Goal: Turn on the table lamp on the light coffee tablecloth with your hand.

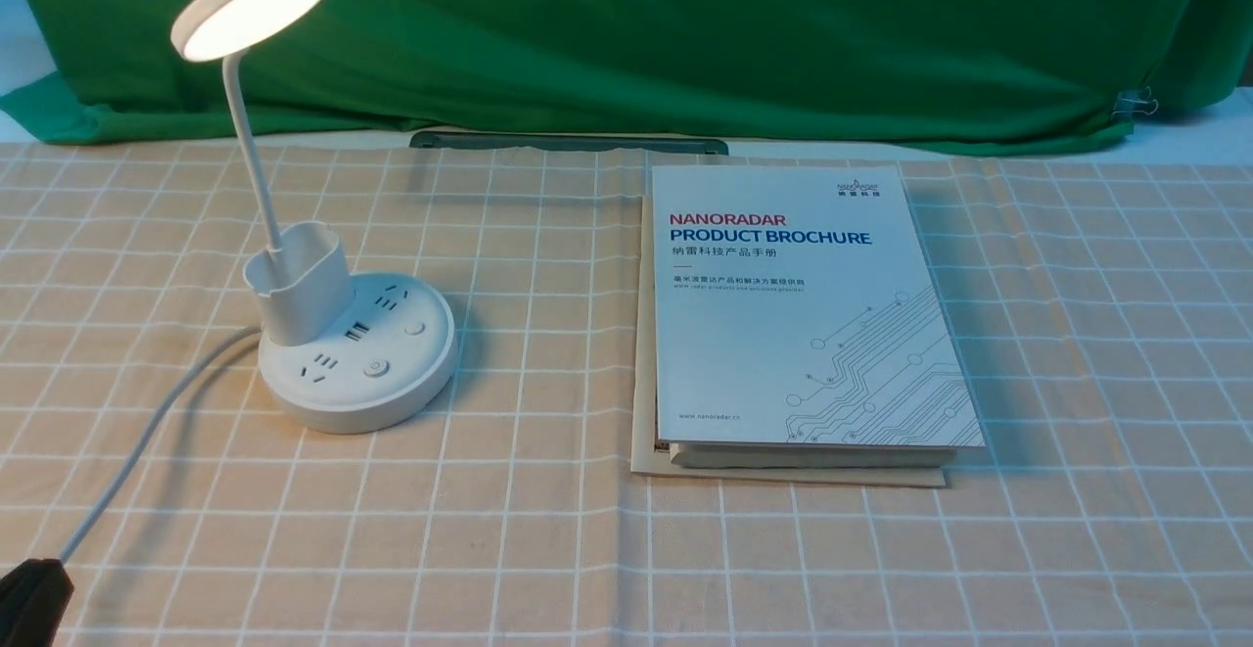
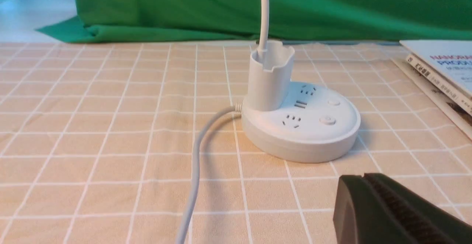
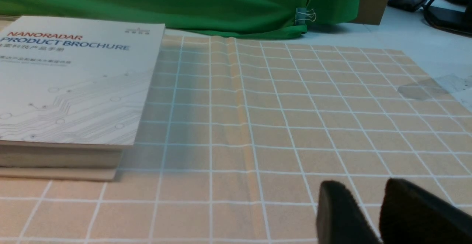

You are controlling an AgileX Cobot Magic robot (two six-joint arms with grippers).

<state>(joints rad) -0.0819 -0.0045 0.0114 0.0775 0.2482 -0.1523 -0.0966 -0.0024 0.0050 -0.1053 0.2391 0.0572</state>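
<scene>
lamp [image 1: 357,353] lit; left gripper [image 2: 362,177] fingertips together, right gripper [image 3: 359,186] fingertips apart; tablecloth [image 1: 548,549] bare between lamp, books [image 1: 808,314].

We saw the table lamp [image 1: 357,358] lit, its flat round head glowing warm white and tilted at the upper left of the front view. Its thin, slightly bent neck rose from a white cup holder on a round base with sockets and buttons; a pale cord ran toward the lower left. The base sat on the light coffee tablecloth [image 1: 548,549], beige with white gridlines and lightly creased, spread across the frame.
</scene>
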